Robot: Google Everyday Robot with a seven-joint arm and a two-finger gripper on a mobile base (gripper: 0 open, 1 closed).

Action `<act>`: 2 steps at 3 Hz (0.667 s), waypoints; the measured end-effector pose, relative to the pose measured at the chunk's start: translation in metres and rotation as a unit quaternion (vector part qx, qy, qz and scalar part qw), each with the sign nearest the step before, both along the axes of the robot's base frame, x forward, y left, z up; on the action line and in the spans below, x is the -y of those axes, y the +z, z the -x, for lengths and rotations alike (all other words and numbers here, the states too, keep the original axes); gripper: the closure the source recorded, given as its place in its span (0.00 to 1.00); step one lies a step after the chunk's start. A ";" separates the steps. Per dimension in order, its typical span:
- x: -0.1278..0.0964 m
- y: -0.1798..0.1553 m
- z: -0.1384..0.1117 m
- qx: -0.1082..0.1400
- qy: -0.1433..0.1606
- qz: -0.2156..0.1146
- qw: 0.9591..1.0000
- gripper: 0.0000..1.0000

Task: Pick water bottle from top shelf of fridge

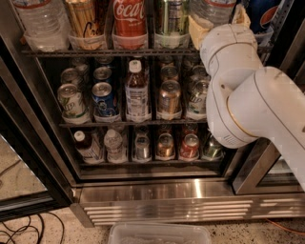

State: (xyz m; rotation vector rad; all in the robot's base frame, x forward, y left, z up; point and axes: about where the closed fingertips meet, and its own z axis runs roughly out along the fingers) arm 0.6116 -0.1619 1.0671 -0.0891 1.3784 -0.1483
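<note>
The fridge stands open, with its steel grille at the base. On the top shelf a clear ribbed water bottle stands second from the right; only its lower part shows. My gripper is at this bottle, reaching in at shelf height, with its cream parts showing on both sides of the bottle. My white arm covers the fridge's right side. A second clear water bottle stands at the shelf's left end.
Between the two bottles on the top shelf stand a tan drink, a red Coca-Cola can and a tall green can. Cans and a small brown drink bottle fill the lower racks. A plastic bin and cables lie on the floor.
</note>
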 end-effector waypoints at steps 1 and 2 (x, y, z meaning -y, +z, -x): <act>0.001 0.002 -0.008 0.006 -0.003 0.003 1.000 0.44; 0.001 0.002 -0.007 0.006 -0.002 0.003 1.000 0.63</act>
